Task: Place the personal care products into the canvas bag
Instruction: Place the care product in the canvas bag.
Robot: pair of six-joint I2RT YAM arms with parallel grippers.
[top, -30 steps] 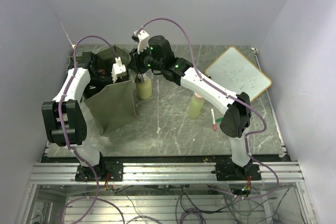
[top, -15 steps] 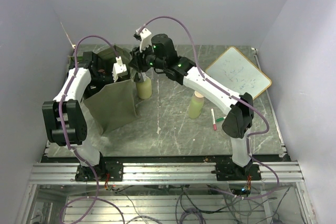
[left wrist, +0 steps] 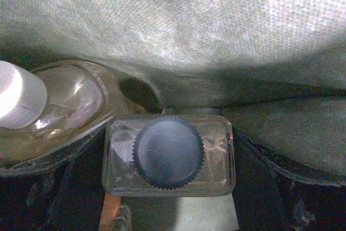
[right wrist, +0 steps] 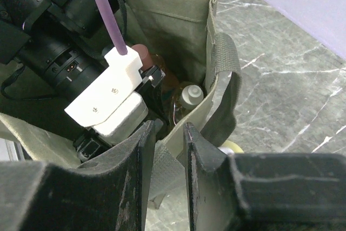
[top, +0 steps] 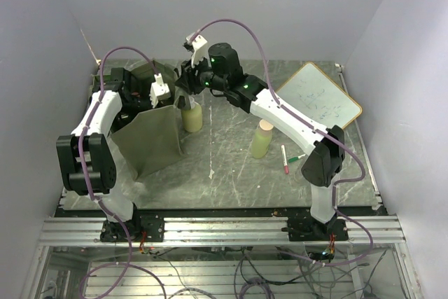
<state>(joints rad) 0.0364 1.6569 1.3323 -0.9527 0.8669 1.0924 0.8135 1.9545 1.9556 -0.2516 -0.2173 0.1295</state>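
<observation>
Grey tabletop (top: 231, 173) holds the canvas bag (top: 150, 141) at upper left, where we'd raise the right end effector (right wrist: 168, 128), slightly parted and empty, clear of its rim before seeking the pale bottle (top: 192, 117) alongside; the left end effector's (right wrist: 155, 82) grip inside we cannot tell.

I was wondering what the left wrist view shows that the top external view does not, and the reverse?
Only the left wrist view: inside the canvas bag, a clear bottle with a black ribbed cap, and beside it a white-capped bottle.
Only the top external view: a pale yellow-green bottle next to the bag, a second pale bottle further right, the whiteboard, a red marker pen and a green marker pen, all on the table.
Both: the olive bag's fabric.
</observation>
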